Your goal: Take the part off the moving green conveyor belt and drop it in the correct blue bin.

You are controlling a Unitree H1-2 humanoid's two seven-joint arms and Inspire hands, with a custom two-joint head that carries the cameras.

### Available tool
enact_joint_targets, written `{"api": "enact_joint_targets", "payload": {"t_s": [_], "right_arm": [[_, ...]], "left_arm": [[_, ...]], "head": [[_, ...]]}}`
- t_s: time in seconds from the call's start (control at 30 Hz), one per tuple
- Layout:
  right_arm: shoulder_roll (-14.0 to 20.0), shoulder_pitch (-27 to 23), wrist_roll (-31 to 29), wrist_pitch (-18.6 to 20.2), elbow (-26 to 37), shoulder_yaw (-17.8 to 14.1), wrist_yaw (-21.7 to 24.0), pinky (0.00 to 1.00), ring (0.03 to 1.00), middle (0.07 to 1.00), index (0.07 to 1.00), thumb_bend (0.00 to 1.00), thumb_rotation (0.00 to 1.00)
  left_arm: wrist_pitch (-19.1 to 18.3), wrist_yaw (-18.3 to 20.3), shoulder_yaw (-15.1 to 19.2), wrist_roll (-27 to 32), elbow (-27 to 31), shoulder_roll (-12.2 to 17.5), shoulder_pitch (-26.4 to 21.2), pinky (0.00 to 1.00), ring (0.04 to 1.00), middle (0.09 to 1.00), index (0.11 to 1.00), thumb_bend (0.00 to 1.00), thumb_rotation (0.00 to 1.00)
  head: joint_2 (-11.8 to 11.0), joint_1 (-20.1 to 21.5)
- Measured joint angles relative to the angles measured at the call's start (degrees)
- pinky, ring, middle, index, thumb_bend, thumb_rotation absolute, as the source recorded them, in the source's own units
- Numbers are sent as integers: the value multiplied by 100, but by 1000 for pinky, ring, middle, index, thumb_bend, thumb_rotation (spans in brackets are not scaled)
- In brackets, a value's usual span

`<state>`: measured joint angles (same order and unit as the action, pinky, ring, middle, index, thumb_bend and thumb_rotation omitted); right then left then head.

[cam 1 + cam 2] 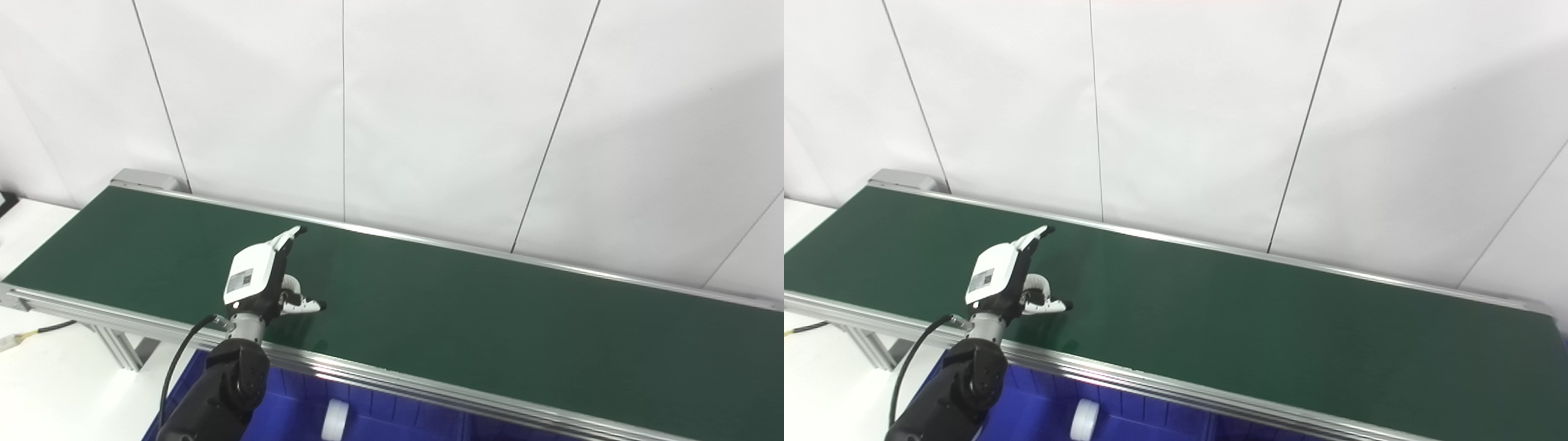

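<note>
My left hand [264, 278] hovers over the near part of the green conveyor belt [490, 318], fingers spread and thumb pointing right. It is open and holds nothing. No part shows anywhere on the belt. Below the belt's near rail sits a blue bin [294, 410], and a white cylindrical part [334, 419] lies inside it. The same hand [1009, 275] and white part [1083, 419] appear in the right eye view. My right hand is out of view.
An aluminium rail [380, 376] runs along the belt's near edge, on legs at the left [119, 349]. A white panelled wall stands right behind the belt. A cable [37, 331] lies on the white surface at the left.
</note>
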<state>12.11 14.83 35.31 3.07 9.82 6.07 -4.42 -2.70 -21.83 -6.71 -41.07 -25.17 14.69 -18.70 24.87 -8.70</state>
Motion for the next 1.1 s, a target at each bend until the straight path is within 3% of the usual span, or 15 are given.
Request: {"api": "enact_joint_targets", "payload": {"t_s": [0.63, 0.73, 0.93, 0.97, 1.03, 1.1], "right_arm": [[1, 2, 5, 0, 0, 10, -2, 560, 614, 625, 776, 811, 83], [0, 2, 2, 0, 0, 13, -1, 553, 612, 629, 779, 809, 69], [1, 6, 5, 1, 1, 15, 1, 557, 616, 629, 775, 808, 73], [1, 6, 4, 1, 2, 15, 1, 554, 613, 627, 776, 809, 65], [1, 7, -1, 1, 2, 15, 0, 552, 614, 627, 777, 809, 66], [1, 11, -5, 0, 2, 14, 0, 553, 613, 627, 777, 808, 72]], "left_arm": [[-23, -189, -261, 131, -1071, -5, -361, 826, 869, 903, 895, 794, 42], [-23, -269, -337, 139, -1174, -22, -420, 743, 795, 849, 829, 669, 2], [-23, -443, -394, 220, -1304, -102, -441, 638, 703, 753, 749, 576, 0], [-23, -413, -379, 293, -1302, -113, -442, 512, 573, 624, 691, 553, 0], [-39, -304, -325, 408, -1262, -122, -439, 335, 410, 475, 583, 521, 0], [-251, -153, -235, 483, -1091, -103, -440, 285, 368, 438, 542, 512, 0]], "head": [[9, 53], [9, 44], [18, 35], [18, 35], [35, 35], [35, 35]]}}
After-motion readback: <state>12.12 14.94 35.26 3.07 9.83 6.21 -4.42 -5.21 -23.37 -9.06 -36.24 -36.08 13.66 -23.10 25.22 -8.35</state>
